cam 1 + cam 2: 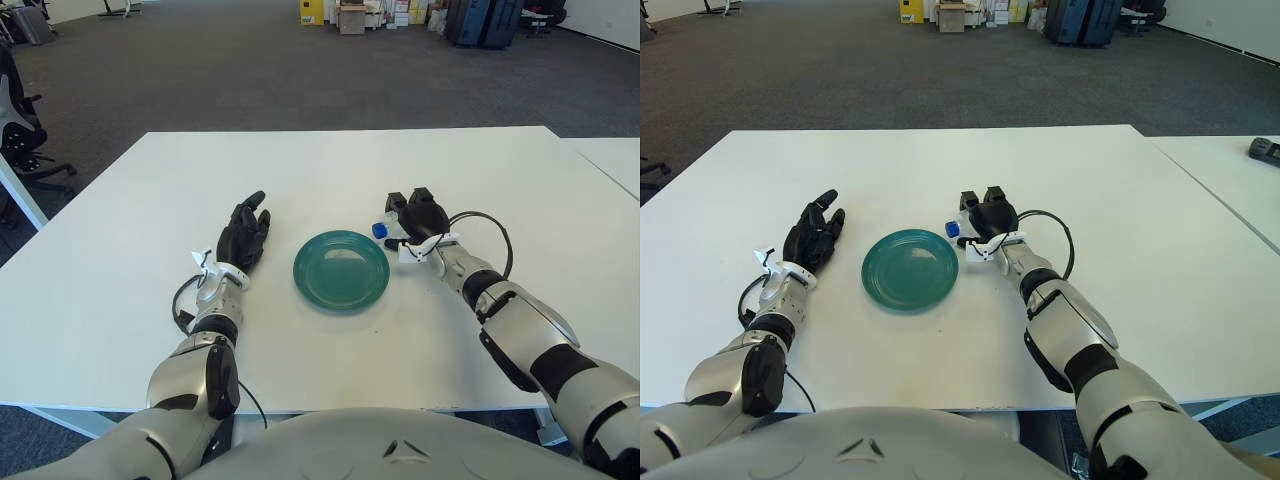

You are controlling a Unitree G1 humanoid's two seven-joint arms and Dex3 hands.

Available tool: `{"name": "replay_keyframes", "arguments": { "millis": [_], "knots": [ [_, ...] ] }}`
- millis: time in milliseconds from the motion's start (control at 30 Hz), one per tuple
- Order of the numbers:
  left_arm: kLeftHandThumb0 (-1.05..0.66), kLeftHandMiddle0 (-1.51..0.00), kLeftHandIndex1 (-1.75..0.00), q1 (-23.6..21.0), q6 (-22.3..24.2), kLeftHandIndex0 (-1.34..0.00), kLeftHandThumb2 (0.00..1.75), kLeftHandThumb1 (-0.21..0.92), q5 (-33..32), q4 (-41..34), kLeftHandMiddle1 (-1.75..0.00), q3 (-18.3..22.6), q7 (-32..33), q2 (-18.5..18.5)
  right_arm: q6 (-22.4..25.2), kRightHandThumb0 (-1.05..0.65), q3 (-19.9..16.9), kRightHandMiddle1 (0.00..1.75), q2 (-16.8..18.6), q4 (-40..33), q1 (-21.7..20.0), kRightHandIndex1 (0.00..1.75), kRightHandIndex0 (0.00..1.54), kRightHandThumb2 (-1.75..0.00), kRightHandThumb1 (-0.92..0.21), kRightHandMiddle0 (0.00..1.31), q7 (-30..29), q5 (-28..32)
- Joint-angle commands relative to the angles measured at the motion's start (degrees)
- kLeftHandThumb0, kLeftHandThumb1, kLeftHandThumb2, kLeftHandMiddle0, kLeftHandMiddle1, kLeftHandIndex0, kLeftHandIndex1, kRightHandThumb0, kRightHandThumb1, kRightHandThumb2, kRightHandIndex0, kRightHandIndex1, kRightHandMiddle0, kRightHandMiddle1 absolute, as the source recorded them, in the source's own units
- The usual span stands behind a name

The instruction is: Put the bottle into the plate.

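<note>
Table plain white, no pattern. Plate solid teal green, glossy. Bottle clear with a blue cap. Left hand and right hand both black, on silver-grey forearms with black joints. Floor beyond is dark grey carpet.
</note>
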Motion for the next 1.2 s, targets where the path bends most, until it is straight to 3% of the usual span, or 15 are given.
{"name": "replay_keyframes", "arguments": {
  "millis": [0,200,533,867,1167],
  "knots": [
    [-0.85,-0.63,-0.89,-0.89,1.47,0.0,0.89,0.92,-0.53,0.94,-0.06,0.31,-0.68,-0.27,-0.73,-0.43,0.26,1.75,-1.25,1.42,1.65,1.75,1.19,-1.15,-0.44,0.51,0.97,-0.17],
    [-0.84,-0.65,-0.9,-0.98,1.99,-0.01,0.88,0.92,-0.61,1.14,-0.08,0.49,-1.3,-0.27,-4.0,-0.42,-1.2,1.75,-2.1,-0.59,-1.06,1.75,1.19,-1.14,-0.45,0.5,-1.12,1.33],
    [-0.83,-0.64,-0.91,-0.97,1.91,-0.02,0.87,0.92,-0.26,1.36,-0.07,0.28,-1.62,-0.24,-12.95,-0.42,-7.87,1.75,-0.52,-7.37,-2.86,1.75,1.19,-1.13,-0.46,0.49,-1.16,8.29],
    [-0.83,-0.63,-0.92,-0.82,1.45,-0.03,0.87,0.92,0.08,1.18,-0.07,0.01,-1.5,-0.31,-22.41,-0.42,-10.39,1.75,-1.7,-25.87,2.0,1.75,1.19,-1.13,-0.46,0.49,0.12,10.46],
    [-0.81,-0.66,-0.92,-0.9,2.16,-0.05,0.87,0.92,-0.61,1.07,-0.08,0.42,-2.43,-0.52,-22.64,-0.43,-10.02,1.75,-1.77,-40.21,9.33,1.75,1.17,-1.16,-0.44,0.51,4.71,8.46]
  ]
}}
